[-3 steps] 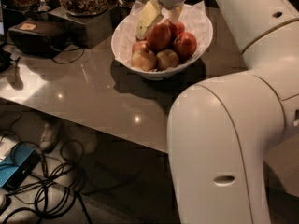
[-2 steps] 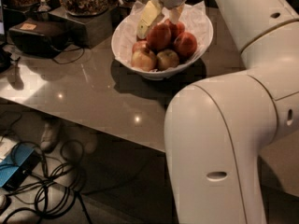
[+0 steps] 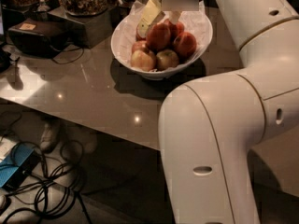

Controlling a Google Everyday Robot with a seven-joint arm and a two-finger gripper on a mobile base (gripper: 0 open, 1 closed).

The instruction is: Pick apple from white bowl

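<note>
White bowl (image 3: 125,37) is seen on the grey table (image 3: 93,94), lined with crinkled white paper (image 3: 197,21) and filled with apples. The deep red apple (image 3: 159,35) is placed on top of the pile. A second red apple (image 3: 186,44) lies to its right, and two pale apples (image 3: 144,59) sit at the front rim. The gripper (image 3: 162,17) is positioned just above the red apple at the bowl's back edge, with its fingers (image 3: 150,12) spread apart. Its upper part is masked. The white arm (image 3: 224,125) fills the right side. A black device (image 3: 37,34) is seen on the table at left. Cables (image 3: 51,185) are tangled on the floor.
</note>
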